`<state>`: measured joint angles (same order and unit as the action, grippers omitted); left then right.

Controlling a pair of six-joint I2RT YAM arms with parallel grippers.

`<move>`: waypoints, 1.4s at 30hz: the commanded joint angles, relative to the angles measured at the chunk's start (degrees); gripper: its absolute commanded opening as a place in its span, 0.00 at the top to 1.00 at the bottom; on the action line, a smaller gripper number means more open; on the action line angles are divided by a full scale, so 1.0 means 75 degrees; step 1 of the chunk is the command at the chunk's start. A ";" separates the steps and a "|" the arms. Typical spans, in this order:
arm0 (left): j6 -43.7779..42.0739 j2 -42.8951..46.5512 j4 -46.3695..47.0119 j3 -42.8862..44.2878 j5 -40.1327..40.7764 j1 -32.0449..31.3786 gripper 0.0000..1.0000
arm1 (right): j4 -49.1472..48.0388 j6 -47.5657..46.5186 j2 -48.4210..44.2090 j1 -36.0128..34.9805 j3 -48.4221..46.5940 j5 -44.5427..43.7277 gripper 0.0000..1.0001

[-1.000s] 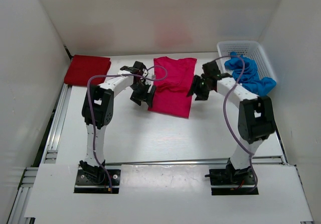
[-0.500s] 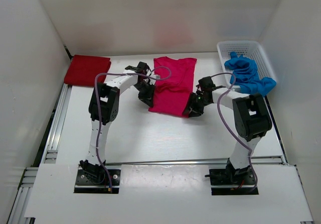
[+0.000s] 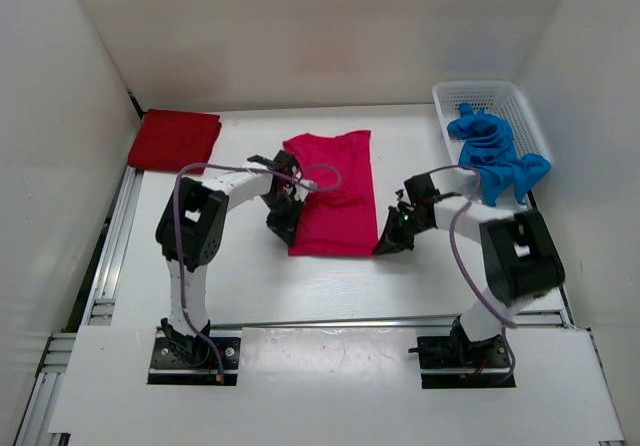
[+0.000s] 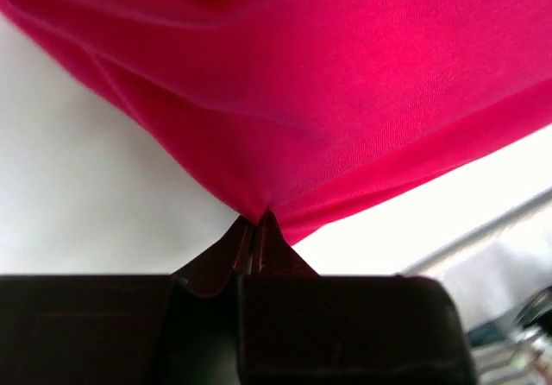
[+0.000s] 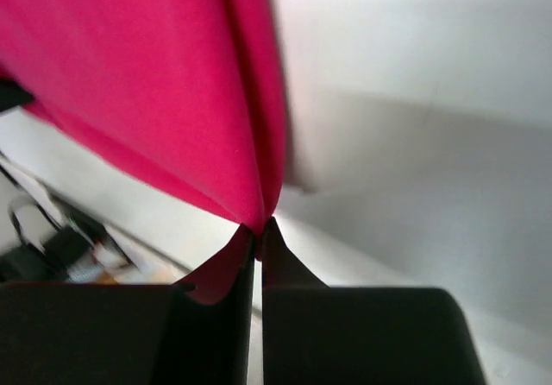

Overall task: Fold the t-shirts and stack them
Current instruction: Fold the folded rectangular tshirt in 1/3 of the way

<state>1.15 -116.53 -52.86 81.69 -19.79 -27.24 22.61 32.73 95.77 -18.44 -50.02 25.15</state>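
Observation:
The magenta-pink t-shirt (image 3: 333, 194) lies spread in the middle of the table. My left gripper (image 3: 287, 228) is shut on its near left corner, and the cloth (image 4: 345, 100) rises taut from the pinched tips (image 4: 257, 221). My right gripper (image 3: 385, 244) is shut on the near right corner, the fabric (image 5: 147, 83) stretching up from the closed tips (image 5: 259, 227). A dark red t-shirt (image 3: 174, 140) lies folded at the back left. The bright blue t-shirt (image 3: 496, 151) is bunched in the basket at the back right, spilling over its rim.
The white mesh basket (image 3: 478, 94) stands at the back right corner. White walls close in the table on three sides. A metal rail (image 3: 110, 236) runs along the left edge and another across the front by the arm bases.
Both grippers dropped to the pink shirt's near corners and closed on them. The shirt has been dragged toward the near edge and slightly left.

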 commanded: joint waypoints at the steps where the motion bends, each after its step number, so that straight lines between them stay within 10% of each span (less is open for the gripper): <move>1: -0.0153 0.0958 -0.0767 -0.0848 0.1313 -0.0573 0.90 | 0.1051 -0.0391 -0.1223 -0.0225 0.1252 -0.0096 1.00; 6: -0.0153 0.1112 -0.1915 -0.1329 0.1409 -0.1323 0.89 | 0.1648 0.0147 -0.2897 -0.0891 0.2730 -0.0223 1.00; 10: -0.0153 0.1567 -0.2653 -0.1493 0.1338 -0.1570 0.51 | 0.2164 0.0218 -0.3393 -0.1315 0.3094 -0.0621 0.82; 11: -0.0153 0.1661 -0.2771 -0.1563 0.1338 -0.1652 0.42 | 0.2362 0.0218 -0.3510 -0.1408 0.3095 -0.0785 0.64; 16: -0.0153 0.2644 -0.2539 -0.1227 0.2507 -0.1653 0.40 | 0.2692 0.0311 -0.4482 -0.1409 0.2827 -0.1441 0.56; 20: -0.0153 0.2823 -0.2082 0.0015 0.3119 -0.2179 0.41 | 0.2856 0.0639 -0.5209 -0.1409 0.2533 -0.1817 0.56; 31: -0.0153 0.1300 -0.1671 0.1131 0.2081 -0.3153 0.54 | 0.1558 0.0441 -0.3749 -0.1409 0.1256 -0.1679 0.99; 42: -0.0153 0.0350 -0.0875 0.1599 0.1994 -0.3083 0.59 | -0.0190 0.1225 -0.1696 -0.1269 0.0893 -0.1266 1.00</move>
<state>0.01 -115.85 -62.94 90.32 -4.12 -50.85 25.71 40.25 81.45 -28.75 -40.03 14.94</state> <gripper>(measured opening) 0.407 0.002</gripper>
